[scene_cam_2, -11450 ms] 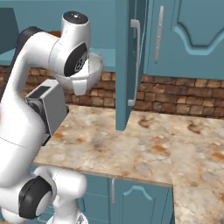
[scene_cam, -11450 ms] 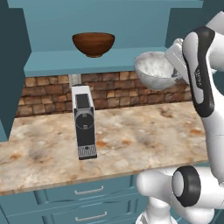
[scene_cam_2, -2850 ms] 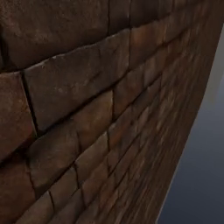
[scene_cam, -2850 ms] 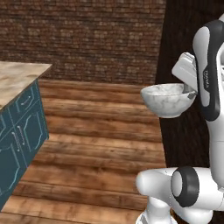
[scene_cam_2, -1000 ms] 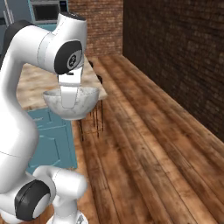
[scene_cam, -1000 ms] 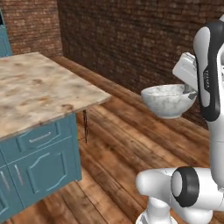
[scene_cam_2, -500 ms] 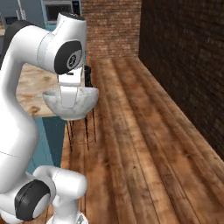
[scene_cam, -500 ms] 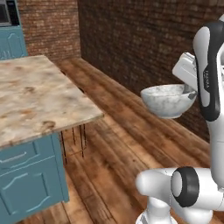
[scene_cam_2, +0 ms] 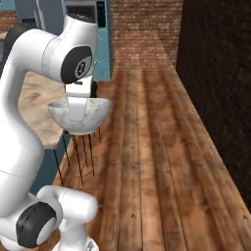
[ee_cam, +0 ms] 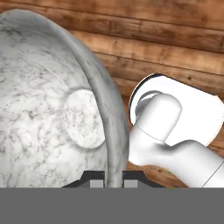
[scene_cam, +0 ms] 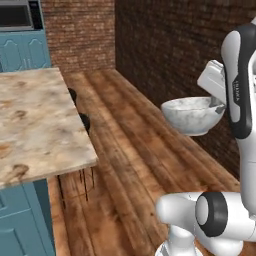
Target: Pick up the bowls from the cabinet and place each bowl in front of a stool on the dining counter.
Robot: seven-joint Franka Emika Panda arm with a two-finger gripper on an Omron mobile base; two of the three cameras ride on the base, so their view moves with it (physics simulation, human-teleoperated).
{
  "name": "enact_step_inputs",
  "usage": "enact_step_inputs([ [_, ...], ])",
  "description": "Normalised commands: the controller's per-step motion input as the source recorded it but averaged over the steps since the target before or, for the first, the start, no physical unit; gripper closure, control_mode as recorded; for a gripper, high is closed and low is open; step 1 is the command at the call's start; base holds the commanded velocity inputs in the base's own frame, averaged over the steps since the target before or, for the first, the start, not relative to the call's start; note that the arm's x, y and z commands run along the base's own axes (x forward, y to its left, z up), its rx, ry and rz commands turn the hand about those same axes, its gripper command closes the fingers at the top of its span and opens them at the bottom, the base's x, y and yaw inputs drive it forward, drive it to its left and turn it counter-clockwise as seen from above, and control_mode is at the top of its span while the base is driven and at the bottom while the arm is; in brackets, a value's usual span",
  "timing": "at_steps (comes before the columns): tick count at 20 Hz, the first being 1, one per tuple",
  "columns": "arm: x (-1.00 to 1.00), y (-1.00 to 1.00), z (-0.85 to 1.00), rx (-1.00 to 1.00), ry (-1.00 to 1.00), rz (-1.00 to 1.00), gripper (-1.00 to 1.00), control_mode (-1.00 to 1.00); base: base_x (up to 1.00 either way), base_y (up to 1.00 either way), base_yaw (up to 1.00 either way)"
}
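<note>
The grey-white marbled bowl (scene_cam: 189, 115) hangs in the air over the wooden floor, right of the dining counter (scene_cam: 35, 125). My gripper (scene_cam: 219, 106) is shut on the bowl's rim at its right side. In the right base view the bowl (scene_cam_2: 93, 116) sits under the hand, with the gripper (scene_cam_2: 75, 112) clamped on its near rim, beside the counter's (scene_cam_2: 35, 105) edge. The hand view looks into the bowl (ee_cam: 48, 109), and its rim runs down between the fingertips of the gripper (ee_cam: 113, 180). The cabinet is out of view.
Dark stools (scene_cam: 84, 121) stand along the counter's right side, their thin legs (scene_cam_2: 81, 154) showing under the bowl. A dark brick wall (scene_cam: 170, 45) lines the right. Wooden floor (scene_cam_2: 157, 162) stretches ahead. Teal units with a built-in oven (scene_cam_2: 86, 12) stand at the back.
The whole picture has shifted as the base drove and turned: the counter and stools now sit nearer on the left. The arm and the held bowl keep the same pose.
</note>
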Motion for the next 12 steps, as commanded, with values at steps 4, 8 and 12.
enact_step_inputs([
  [4, 0.0, 0.0, 0.0, 0.0, 0.0, 0.0, 1.0, 1.0, 1.0, -0.66, 0.37],
  [8, 0.0, 0.0, 0.0, 0.0, 0.0, 0.0, 1.0, 1.0, 1.0, -0.61, 0.4],
  [12, 0.0, 0.0, 0.0, 0.0, 0.0, 0.0, 1.0, 1.0, 1.0, -0.4, 0.49],
])
